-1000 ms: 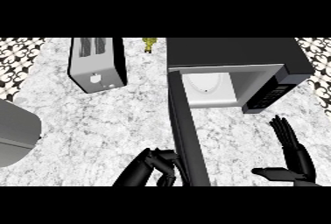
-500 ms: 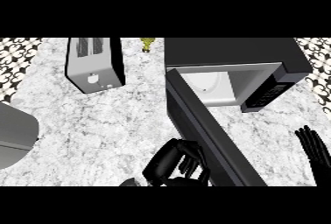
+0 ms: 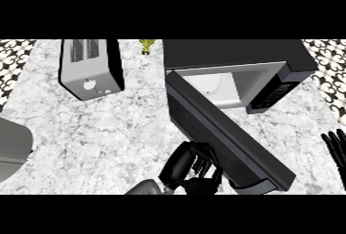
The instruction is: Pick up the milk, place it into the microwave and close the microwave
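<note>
I am pressing my left hand (image 3: 184, 165), fingers curled on nothing, against the half-swung black slab microwave door (image 3: 219, 132), with the white milk carton (image 3: 215, 86) sitting inside the far cavity and my right hand (image 3: 335, 147) resting spread at the right edge, and I am risking knuckles sliding off, leaving it ajar.

The left forearm (image 3: 144, 188) came in at about 6 o'clock in the head view and angled toward 1 o'clock. Its left hand (image 3: 194, 177) was just past the wrist, with fingers (image 3: 203, 156) and thumb bent inward, holding nothing. The right hand (image 3: 335, 147) showed at the 4 o'clock edge, its straight fingers pointing to 12.
</note>
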Available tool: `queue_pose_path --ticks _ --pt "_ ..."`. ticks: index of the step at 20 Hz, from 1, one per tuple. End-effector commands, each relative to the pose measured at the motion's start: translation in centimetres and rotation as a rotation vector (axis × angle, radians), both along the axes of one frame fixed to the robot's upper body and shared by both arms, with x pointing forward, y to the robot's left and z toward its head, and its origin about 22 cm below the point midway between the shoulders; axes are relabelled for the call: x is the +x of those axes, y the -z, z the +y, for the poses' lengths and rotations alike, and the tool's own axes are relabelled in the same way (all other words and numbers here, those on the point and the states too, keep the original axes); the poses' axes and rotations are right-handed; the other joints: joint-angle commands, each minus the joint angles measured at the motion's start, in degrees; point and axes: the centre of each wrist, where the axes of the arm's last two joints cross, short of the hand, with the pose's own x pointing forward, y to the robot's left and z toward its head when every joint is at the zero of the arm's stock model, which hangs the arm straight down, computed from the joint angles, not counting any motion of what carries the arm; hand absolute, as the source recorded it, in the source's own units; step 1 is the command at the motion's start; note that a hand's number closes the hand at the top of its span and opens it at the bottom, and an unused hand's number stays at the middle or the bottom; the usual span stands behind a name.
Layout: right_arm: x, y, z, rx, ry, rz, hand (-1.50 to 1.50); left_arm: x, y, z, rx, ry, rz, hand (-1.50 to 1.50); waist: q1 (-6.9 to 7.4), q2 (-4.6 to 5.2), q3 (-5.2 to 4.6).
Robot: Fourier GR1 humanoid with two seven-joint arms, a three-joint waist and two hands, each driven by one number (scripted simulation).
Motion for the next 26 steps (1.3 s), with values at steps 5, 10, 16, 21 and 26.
queue_pose_path --ticks 5,10,16,21,26 --pt "0.2 -4.3 0.9 0.059 -0.184 -0.074 -1.50 1.3 0.5 -1.2 0.032 -0.006 0.053 1.50 -3.23 0.53 -0.08" --pt "1.2 -6.0 1.7 0.068 -0.240 -0.083 -1.50 2.0 -1.8 -2.4 -0.080 -0.048 0.008 1.50 -4.81 0.99 -0.17" --pt "2.2 -8.7 2.1 -0.002 -0.295 -0.102 -1.50 3.8 -3.4 -2.5 -0.161 -0.180 -0.023 1.50 -6.38 1.50 -0.24" --pt "2.9 -10.9 1.5 -0.048 -0.287 -0.134 -1.50 5.5 -4.8 -2.6 -0.201 -0.319 -0.031 1.50 -7.46 1.89 -0.18" --pt "3.3 -12.2 0.4 -0.038 -0.286 -0.153 -1.50 7.2 -5.9 -2.9 -0.202 -0.387 -0.024 -1.50 -9.51 2.42 -0.01"
